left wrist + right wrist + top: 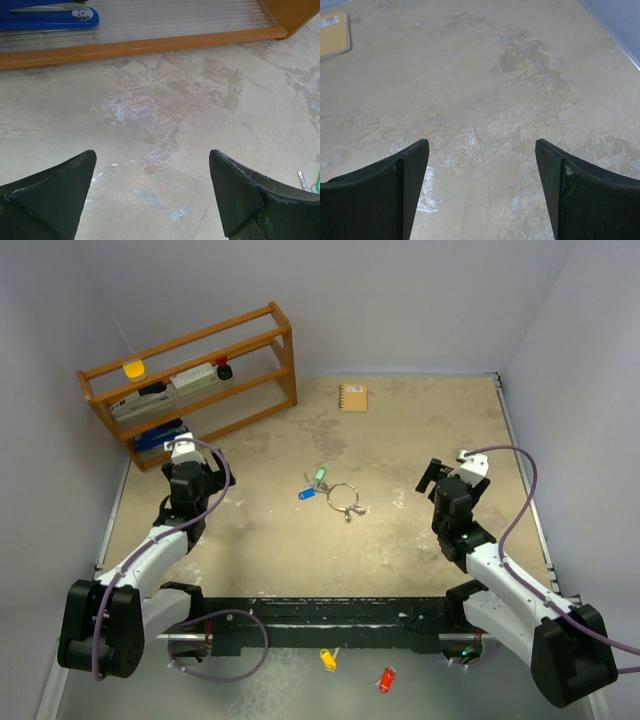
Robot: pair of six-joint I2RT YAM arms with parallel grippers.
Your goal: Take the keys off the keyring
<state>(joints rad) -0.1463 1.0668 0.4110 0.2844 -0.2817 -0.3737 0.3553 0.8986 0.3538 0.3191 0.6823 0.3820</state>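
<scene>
Left end effector [186,454] and right end effector [433,478] both hovering spread, holding nothing. Keyring [342,497] lying on table [420,420] between them, nearer right; keys [312,486] fanning off ring's left side, toward left arm.

No text, number or brand is showing clearly enough to read. A small white label [329,21] is sitting on the tan notebook [334,39], but its print is blurring into grey marks. A white box [195,378] on the wooden shelf [250,320] is carrying dark markings, too small to make out.
</scene>
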